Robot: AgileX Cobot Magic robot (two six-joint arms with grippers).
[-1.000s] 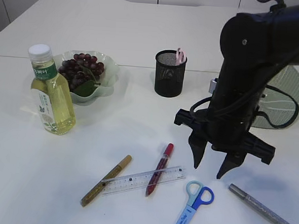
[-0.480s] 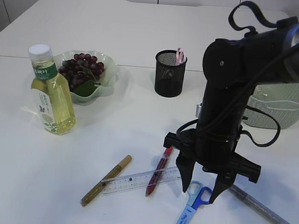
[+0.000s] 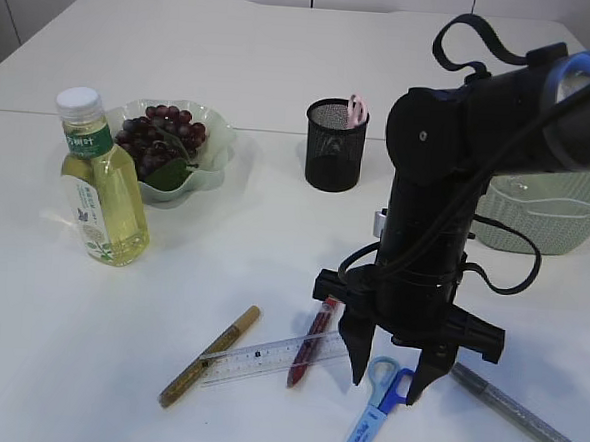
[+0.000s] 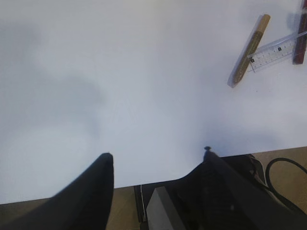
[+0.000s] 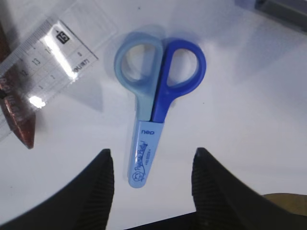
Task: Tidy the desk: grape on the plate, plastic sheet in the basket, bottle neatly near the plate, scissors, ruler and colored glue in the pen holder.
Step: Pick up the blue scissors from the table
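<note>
Grapes on plate, bottle beside. Scissors, ruler, glue pens left on table. Right end effector spread above scissors; left spread, empty.

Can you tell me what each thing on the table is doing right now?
Scissors: closed, flat on the table, between the open right tool tips.
Bottle: upright, cap on, beside the plate.
Grapes: on the plate.
Ruler: flat, lying across the gold pen and red pen.
Pen holder: upright, something pink inside.
Left tool: open, empty.
</note>
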